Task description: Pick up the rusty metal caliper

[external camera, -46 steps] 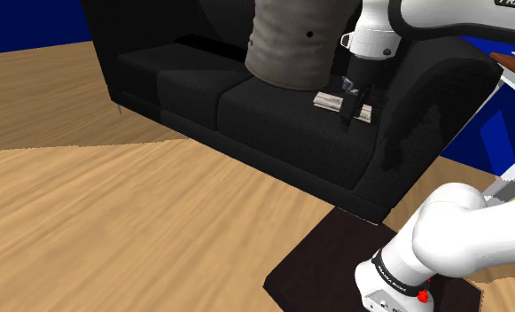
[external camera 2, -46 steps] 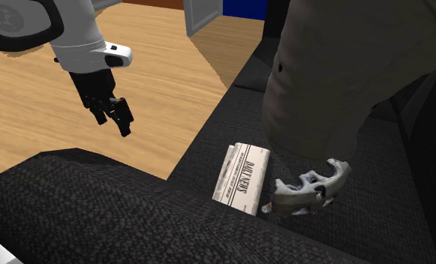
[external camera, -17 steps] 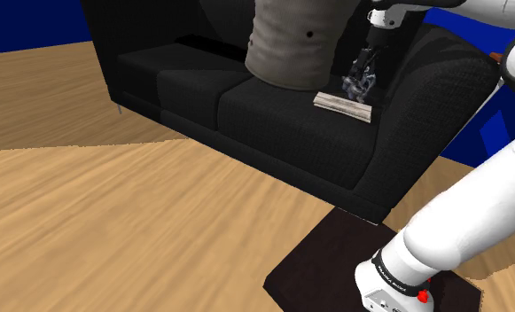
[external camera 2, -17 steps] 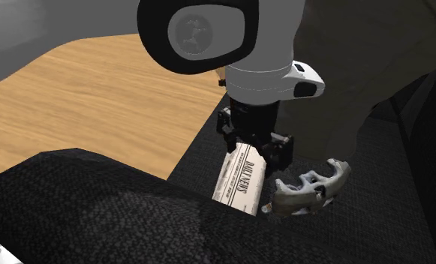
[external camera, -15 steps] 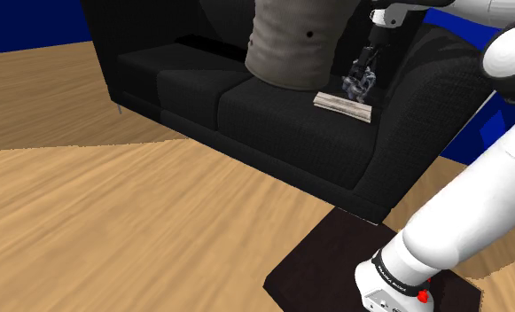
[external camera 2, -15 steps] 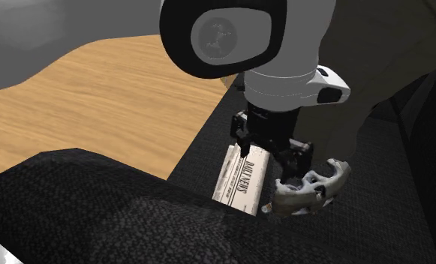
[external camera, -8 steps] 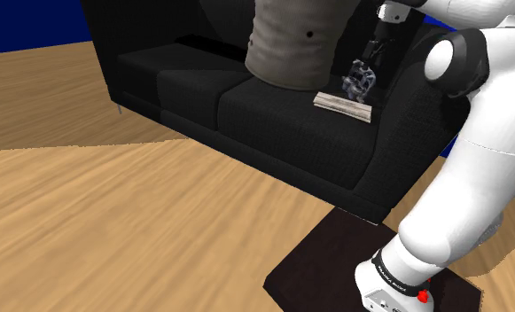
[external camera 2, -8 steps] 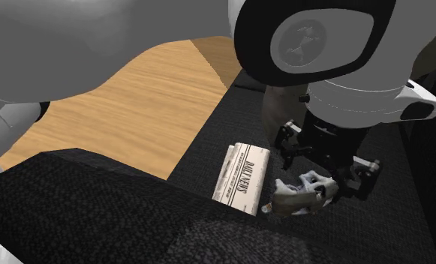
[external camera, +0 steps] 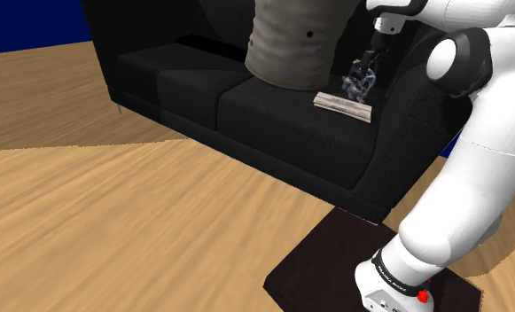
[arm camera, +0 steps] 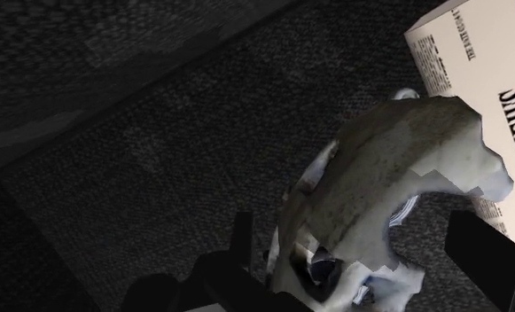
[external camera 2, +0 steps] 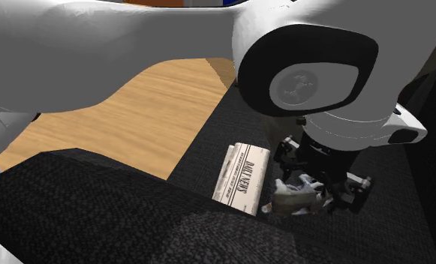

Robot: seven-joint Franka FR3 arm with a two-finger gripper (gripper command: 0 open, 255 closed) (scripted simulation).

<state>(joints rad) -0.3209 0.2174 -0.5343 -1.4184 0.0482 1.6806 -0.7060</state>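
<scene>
The caliper [external camera 2: 295,196] is a grey-white, stained metal piece lying on the black sofa seat [external camera: 282,115], right beside a folded newspaper [external camera 2: 242,178]. In the shoulder view the caliper [external camera: 360,82] sits at the seat's far end near the armrest. My black gripper [external camera 2: 319,182] has come down over it, open, one finger on each side. In the wrist view the caliper [arm camera: 397,195] lies between the fingers [arm camera: 243,244], with a small gap showing on both sides, and the gripper [arm camera: 362,266] stands just above it. The newspaper [arm camera: 486,71] touches the caliper's far end.
A large grey cushion [external camera: 291,40] leans on the sofa back just beside the newspaper [external camera: 341,105]. The sofa's thick black armrest [external camera 2: 96,214] rises close to the gripper. Wooden floor [external camera: 113,230] lies in front, with a dark mat [external camera: 335,266] under the stand.
The gripper travelled from above the wooden floor across the newspaper to the caliper and dropped lower, so its open fingers now straddle the caliper. The caliper and newspaper have not moved.
</scene>
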